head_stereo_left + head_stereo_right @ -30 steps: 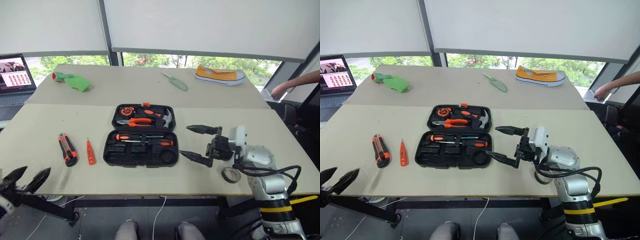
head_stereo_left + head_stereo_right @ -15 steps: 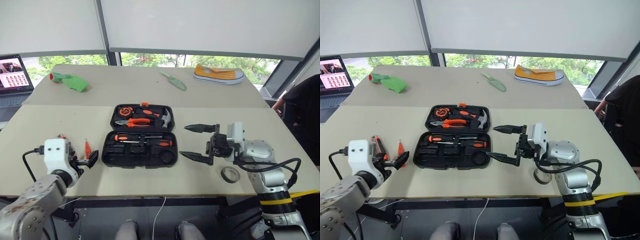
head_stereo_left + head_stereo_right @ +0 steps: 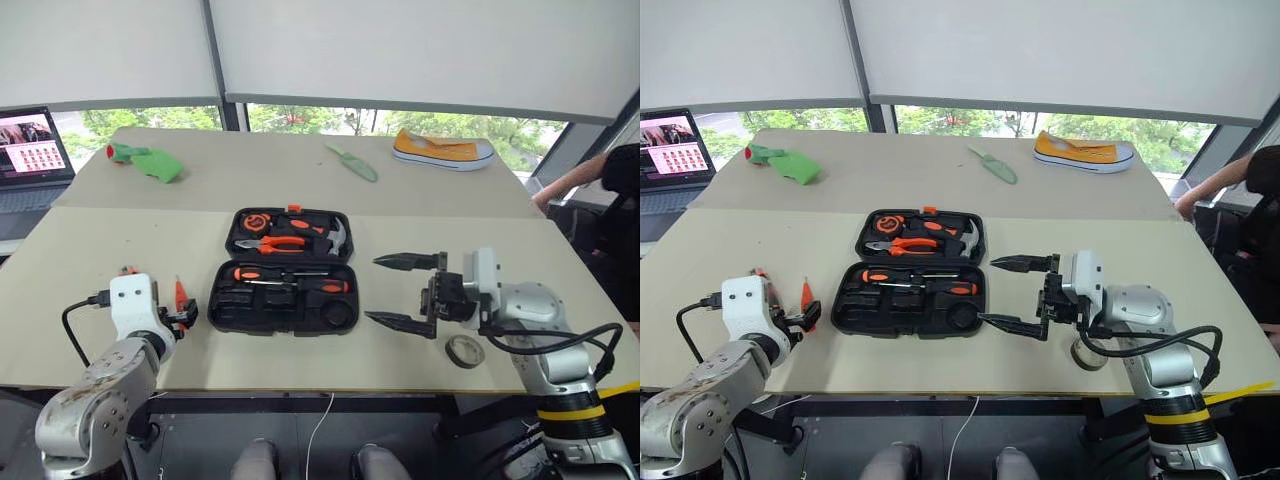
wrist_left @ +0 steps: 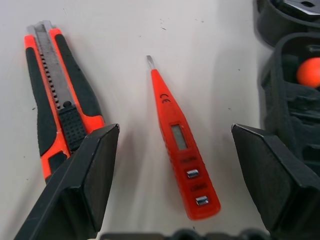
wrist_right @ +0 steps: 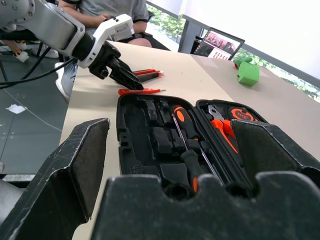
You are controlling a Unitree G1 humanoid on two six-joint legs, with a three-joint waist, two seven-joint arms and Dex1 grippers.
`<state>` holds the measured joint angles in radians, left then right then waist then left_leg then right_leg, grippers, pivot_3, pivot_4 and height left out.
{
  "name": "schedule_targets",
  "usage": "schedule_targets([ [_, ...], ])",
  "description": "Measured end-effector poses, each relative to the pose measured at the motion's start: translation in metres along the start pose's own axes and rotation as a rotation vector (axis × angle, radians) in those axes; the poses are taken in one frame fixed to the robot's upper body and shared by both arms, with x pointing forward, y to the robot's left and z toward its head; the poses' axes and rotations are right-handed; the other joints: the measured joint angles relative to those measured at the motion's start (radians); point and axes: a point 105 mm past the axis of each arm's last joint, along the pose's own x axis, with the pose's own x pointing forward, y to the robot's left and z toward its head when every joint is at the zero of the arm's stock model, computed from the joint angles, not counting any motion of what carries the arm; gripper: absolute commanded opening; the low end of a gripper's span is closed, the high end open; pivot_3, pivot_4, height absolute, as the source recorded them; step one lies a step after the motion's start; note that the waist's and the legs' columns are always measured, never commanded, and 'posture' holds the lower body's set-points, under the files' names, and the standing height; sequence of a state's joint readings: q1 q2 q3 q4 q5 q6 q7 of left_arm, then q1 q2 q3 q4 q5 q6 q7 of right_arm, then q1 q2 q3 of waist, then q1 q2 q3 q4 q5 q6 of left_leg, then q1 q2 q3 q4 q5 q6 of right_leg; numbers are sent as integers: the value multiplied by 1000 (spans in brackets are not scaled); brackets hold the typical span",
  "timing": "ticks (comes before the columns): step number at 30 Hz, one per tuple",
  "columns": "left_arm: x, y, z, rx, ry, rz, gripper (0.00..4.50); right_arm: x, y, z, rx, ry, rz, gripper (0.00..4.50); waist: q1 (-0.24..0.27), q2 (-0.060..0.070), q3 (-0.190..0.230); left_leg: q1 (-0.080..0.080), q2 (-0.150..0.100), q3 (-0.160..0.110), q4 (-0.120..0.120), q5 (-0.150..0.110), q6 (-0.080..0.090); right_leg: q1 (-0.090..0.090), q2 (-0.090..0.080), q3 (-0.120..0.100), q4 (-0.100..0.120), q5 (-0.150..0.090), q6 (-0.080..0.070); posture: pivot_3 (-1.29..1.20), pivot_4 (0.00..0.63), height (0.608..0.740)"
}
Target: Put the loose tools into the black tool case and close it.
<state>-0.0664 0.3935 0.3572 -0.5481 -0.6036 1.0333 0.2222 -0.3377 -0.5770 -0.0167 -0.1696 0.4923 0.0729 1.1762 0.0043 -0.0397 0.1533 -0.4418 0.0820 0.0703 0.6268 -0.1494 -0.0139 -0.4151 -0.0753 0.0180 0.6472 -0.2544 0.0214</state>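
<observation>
While the black tool case (image 3: 282,270) lies open mid-desk (image 3: 80,250) with two screwdrivers (image 3: 290,279) in its near half, a green trowel (image 3: 351,162), yellow sneaker (image 3: 443,150) and laptop (image 3: 33,150) sit far behind. The left claw (image 4: 175,165) hangs spread wide, empty, straddling the orange tester screwdriver (image 4: 181,142), utility knife (image 4: 55,100) just beside. The right claw (image 3: 407,292) gapes empty right of the case, tape roll (image 3: 464,350) near it.

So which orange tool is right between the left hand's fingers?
The small orange tester screwdriver. It lies between the left hand's open fingers, while the utility knife sits off to one side.
</observation>
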Motion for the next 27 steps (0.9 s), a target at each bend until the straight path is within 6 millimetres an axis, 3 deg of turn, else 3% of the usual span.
schedule_targets([
  [13, 13, -9, -13, -1, 66, 43, 3803, -1, 0, 1, 8, 15, -7, 4500, 6, 0, 0, 0, 0, -1, 0, 0, 0, 1, 0, 0, 0, 0, 0, 0, 150, 740],
  [17, 16, -6, -13, 8, 79, 58, 2768, -1, 0, 2, 3, 13, -12, 4500, 6, 0, 0, 1, -1, -1, 0, 0, 0, 2, 0, 0, 0, 0, 0, 0, 150, 740],
  [23, 17, 1, -13, -1, 76, 78, 511, 2, 3, 11, 2, -35, 12, 4500, 9, 0, 0, 2, -2, -2, 0, 0, 0, 4, 0, 0, -1, 0, 1, 0, 150, 740],
  [27, 20, -2, -11, -48, 38, 30, 484, 5, 6, 16, -7, -67, 28, 4500, 9, 0, 0, 1, -2, -2, 0, 0, 0, 4, -1, -1, -1, 0, 1, 0, 150, 740],
])
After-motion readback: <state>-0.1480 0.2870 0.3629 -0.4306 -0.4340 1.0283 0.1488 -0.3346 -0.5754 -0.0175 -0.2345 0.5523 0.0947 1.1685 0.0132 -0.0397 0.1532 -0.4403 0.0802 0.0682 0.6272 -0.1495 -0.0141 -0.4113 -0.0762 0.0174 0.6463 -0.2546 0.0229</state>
